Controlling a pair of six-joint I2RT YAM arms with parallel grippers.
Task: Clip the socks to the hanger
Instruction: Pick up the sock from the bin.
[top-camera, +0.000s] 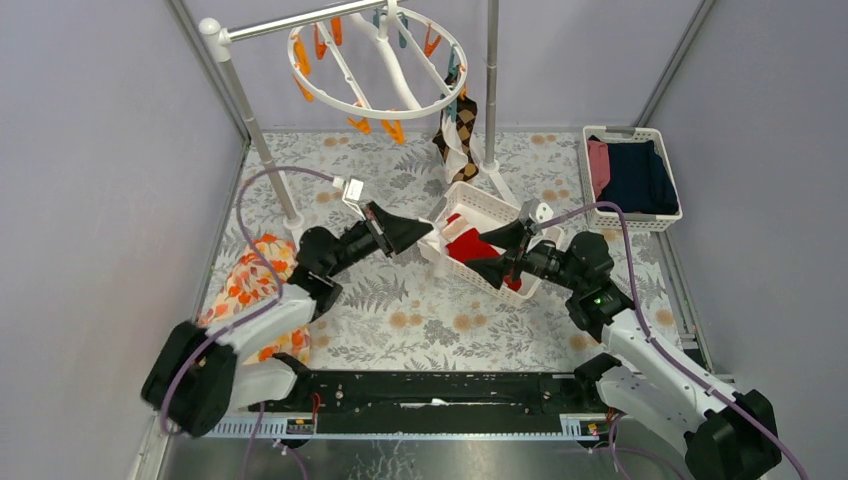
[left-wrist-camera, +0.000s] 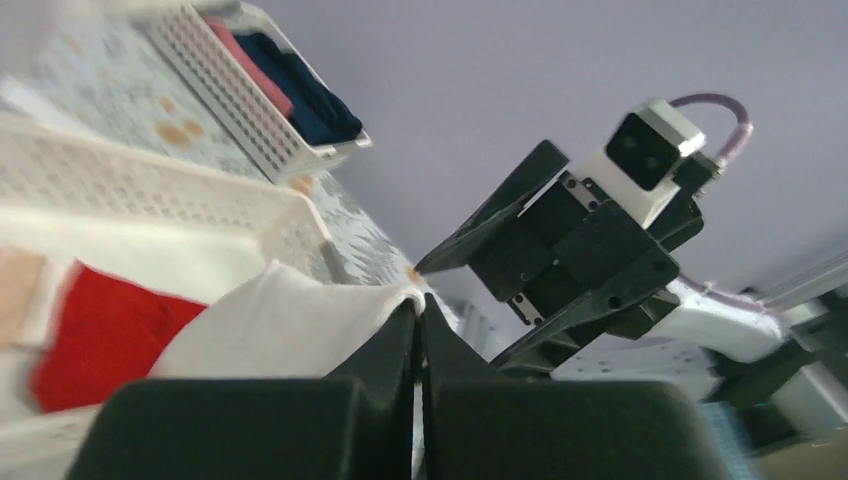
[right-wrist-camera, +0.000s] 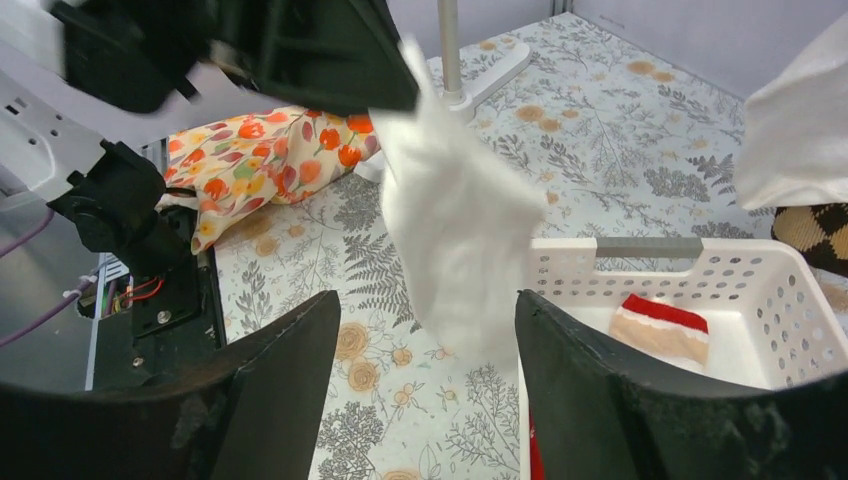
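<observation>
The whitish sock (right-wrist-camera: 455, 220), soft and limp, hangs from the left gripper (left-wrist-camera: 418, 305). Its black tapered fingers are pressed together on the sock's upper edge. The right gripper (right-wrist-camera: 425, 300) faces it from the 3 o'clock side, jaws wide apart and holding nothing; the sock dangles before its gap. Beneath them stands the perforated white plastic basket (top-camera: 480, 200) with red socks (top-camera: 472, 245) inside. Far at 12 o'clock, a brown argyle sock (top-camera: 460, 135) hangs from the round white hanger (top-camera: 378, 116).
</observation>
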